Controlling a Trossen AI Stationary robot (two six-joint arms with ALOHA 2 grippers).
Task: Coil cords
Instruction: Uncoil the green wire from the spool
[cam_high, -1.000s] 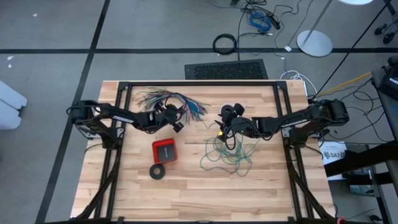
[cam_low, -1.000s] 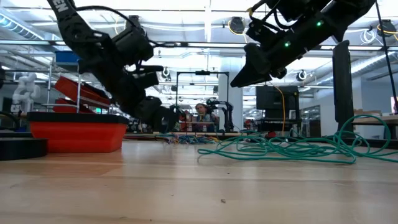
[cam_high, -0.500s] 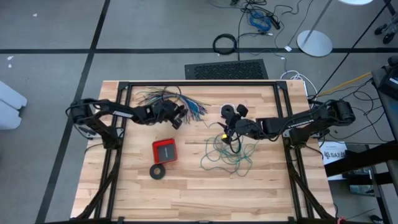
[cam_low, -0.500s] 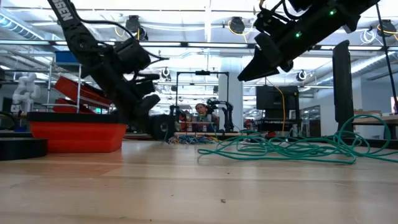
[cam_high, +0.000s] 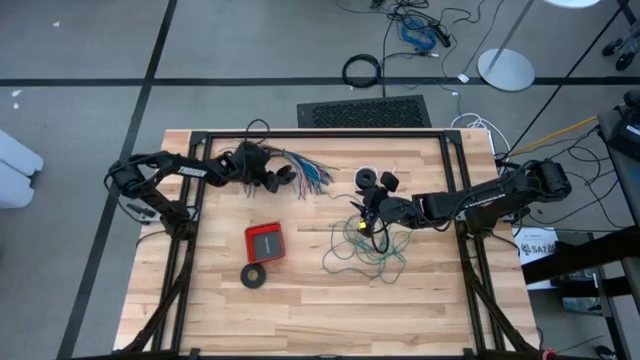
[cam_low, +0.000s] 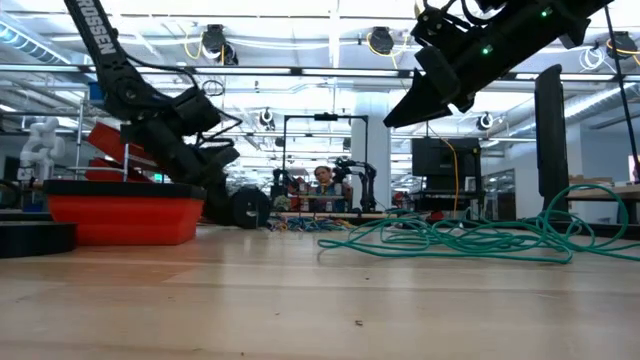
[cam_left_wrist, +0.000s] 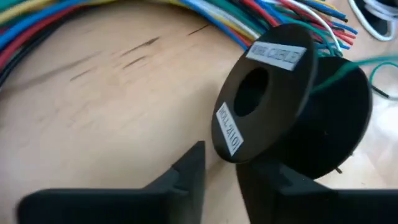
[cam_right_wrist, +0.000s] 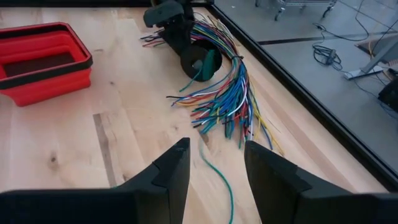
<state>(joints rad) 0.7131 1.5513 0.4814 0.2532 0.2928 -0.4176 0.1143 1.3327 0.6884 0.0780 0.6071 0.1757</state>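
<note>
Our grippers flank the loose teal-green wire

Right gripper (cam_high: 364, 222) hangs open above the wire (cam_high: 365, 250) at mid-table; left gripper (cam_left_wrist: 219, 169), jaws narrowly apart, sits beside a black spool (cam_left_wrist: 264, 90). We judge the wire light and springy, best pinched near an end.

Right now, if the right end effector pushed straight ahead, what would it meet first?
Probably the thin teal-green wire lying just past its fingertips, then the fanned many-coloured wire bundle; depth is unclear.

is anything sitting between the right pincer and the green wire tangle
Nothing visible blocks it. The right pincer hangs open well above the loose teal-green wire, with only bare table around the tangle. The many-coloured wire bundle lies off to the side.
</note>
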